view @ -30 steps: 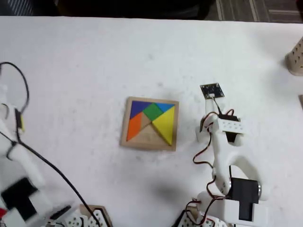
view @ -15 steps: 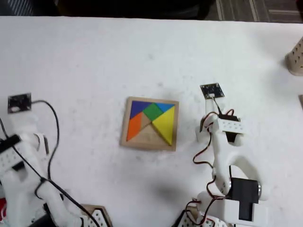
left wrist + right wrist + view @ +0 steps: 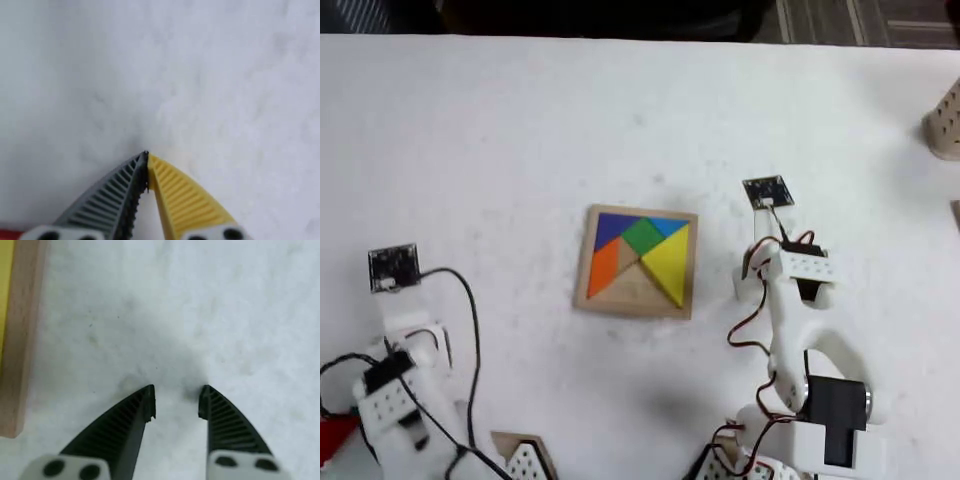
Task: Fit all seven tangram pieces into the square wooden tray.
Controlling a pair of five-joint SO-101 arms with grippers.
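A: White bench (image 3: 500,150). Square wooden tray (image 3: 632,309) mid-frame, coloured tangram pieces (image 3: 668,262) inside. Lower part is plain wood: pieces or gap, can't tell.
B: Grippers?
A: Left jaws pressed together, empty, lower left. Right jaws slightly apart, empty, just beside the tray edge.
B: Risk?
A: A careless right move could clip the tray and pop pieces out.

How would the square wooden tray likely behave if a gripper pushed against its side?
The wooden tray looks stiff and flat, so it would probably slide across the table rather than tip or roll. Its raised rim should likely keep the tangram pieces inside. Being thin wood, it seems light.
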